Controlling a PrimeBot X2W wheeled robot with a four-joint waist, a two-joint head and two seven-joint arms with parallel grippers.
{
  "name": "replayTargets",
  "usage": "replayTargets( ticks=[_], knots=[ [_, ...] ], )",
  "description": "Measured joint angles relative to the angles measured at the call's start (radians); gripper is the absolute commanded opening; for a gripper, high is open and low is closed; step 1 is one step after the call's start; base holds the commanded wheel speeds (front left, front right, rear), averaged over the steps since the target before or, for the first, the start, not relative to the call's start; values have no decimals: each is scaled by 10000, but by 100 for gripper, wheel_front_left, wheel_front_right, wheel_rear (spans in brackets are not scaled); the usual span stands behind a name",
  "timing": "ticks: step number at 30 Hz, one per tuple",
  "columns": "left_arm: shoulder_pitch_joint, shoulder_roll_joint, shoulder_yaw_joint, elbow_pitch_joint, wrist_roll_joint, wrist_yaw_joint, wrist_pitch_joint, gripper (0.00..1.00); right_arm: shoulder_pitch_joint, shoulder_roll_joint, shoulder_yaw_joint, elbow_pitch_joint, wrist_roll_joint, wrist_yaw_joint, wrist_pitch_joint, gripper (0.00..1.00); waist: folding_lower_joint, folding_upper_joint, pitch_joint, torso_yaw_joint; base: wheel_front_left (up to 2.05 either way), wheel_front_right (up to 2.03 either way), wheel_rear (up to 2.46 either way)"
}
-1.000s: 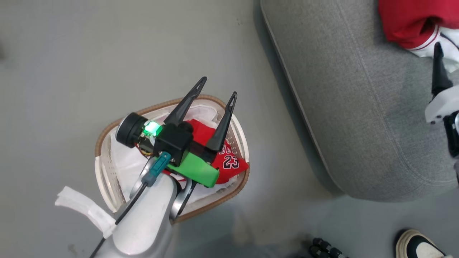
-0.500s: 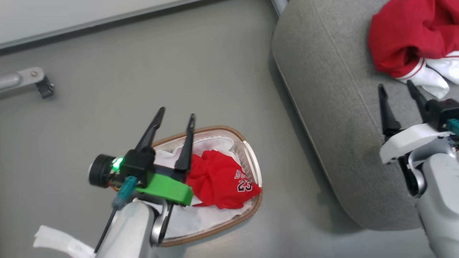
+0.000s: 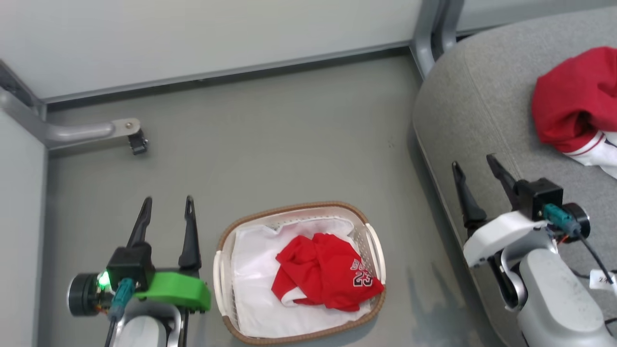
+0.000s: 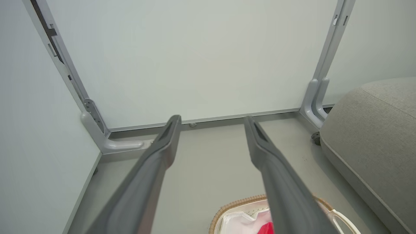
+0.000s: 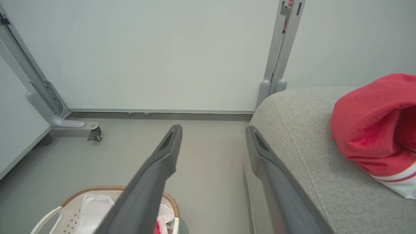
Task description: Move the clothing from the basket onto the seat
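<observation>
While one red garment (image 3: pixel 571 103) lay on the seat (image 3: pixel 477 111) at right in the head view, the numbered jersey (image 3: pixel 328 277) sat in the basket (image 3: pixel 289 208). Each wrist view showed jaws spread, empty; we judged the left gripper (image 3: pixel 168 199) must reach in next.

We count two pieces of red clothing, one printed with 23 (image 3: pixel 323 270) and one with a white stripe (image 3: pixel 573 101). There is one basket (image 3: pixel 289 208), one white liner (image 3: pixel 253 289), one seat (image 3: pixel 482 106), and two claws: the left claw (image 3: pixel 168 199) and the right claw (image 3: pixel 472 161).
</observation>
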Motion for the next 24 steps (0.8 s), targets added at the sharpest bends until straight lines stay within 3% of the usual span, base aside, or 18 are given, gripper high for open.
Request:
replayTargets(
  ticks=[17,24],
  knots=[
    [2420,-38,779,23,493,159,0,100,2638,662,-291,-635,-146,-2,0,100,0,0,-1659,584,0,0,0],
    [2724,-40,631,61,221,-56,0,100,2853,813,-349,-721,-146,-2,0,100,0,0,-1839,738,0,0,0]
  ],
)
